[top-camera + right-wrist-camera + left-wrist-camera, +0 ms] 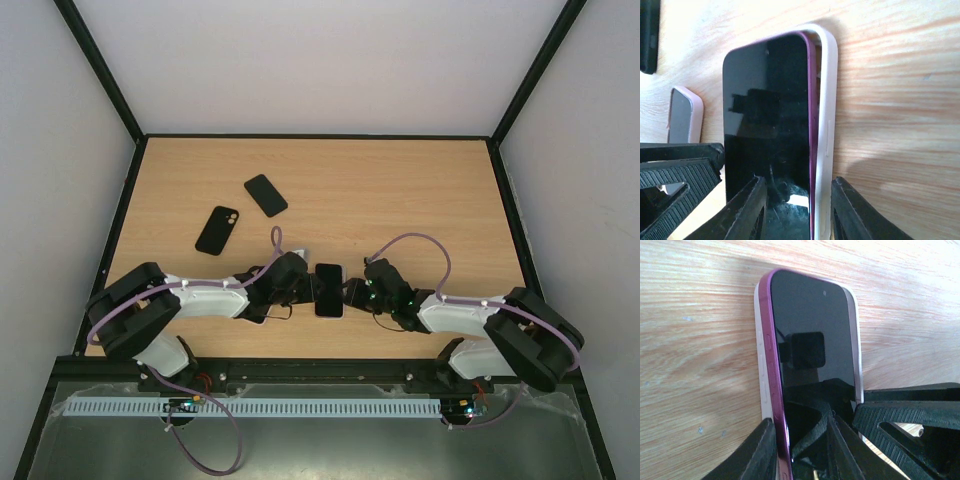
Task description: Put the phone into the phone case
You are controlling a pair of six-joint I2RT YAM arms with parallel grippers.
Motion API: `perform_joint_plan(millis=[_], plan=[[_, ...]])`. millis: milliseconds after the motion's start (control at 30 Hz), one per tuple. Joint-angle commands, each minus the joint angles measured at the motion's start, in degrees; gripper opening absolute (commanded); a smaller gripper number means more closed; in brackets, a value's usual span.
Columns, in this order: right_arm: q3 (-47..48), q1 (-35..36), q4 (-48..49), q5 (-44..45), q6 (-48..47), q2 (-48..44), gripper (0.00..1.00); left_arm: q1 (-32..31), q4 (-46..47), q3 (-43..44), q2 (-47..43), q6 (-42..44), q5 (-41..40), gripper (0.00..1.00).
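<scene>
The phone (328, 290), with a black screen and a purple rim, lies flat at the table's near middle between my two grippers. It sits in a white phone case (759, 355), whose wall shows along its side. The purple rim (812, 125) stands a little above the case wall (827, 115). My left gripper (300, 287) is partly open: one finger (757, 455) is against the case's side, the other (842, 447) is over the screen. My right gripper (357, 292) is partly open too, with one finger (747, 212) over the screen and one (855, 215) beside the case.
A black case with a camera cutout (217, 231) and a second black slab (266, 195) lie further back on the left. A small pale-rimmed device (684, 117) lies to the left of the phone. Black frame posts and grey walls bound the table.
</scene>
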Motion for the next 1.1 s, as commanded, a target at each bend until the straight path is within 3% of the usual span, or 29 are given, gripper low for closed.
perform_joint_plan(millis=[0,233,600,800,1067], plan=[[-1.2,-1.7,-1.2,2.1,-0.2,-2.8,0.37,0.5,-3.2,1.4,-2.9,1.8,-3.1,0.39],[0.3,-4.1,2.2,-1.5,0.0,0.8,0.33,1.4,-1.5,1.9,-0.8,2.1,-2.8,0.38],[1.7,-5.2,9.3,-1.7,-2.7,8.1,0.24,1.8,0.8,4.6,3.9,4.0,-1.2,0.22],[2.2,-5.2,13.9,-5.3,-5.5,10.7,0.24,1.6,3.4,5.2,5.4,6.2,2.7,0.12],[3.5,-5.2,15.2,-11.5,-10.4,11.4,0.26,1.0,3.5,5.6,5.1,7.8,3.6,0.11]])
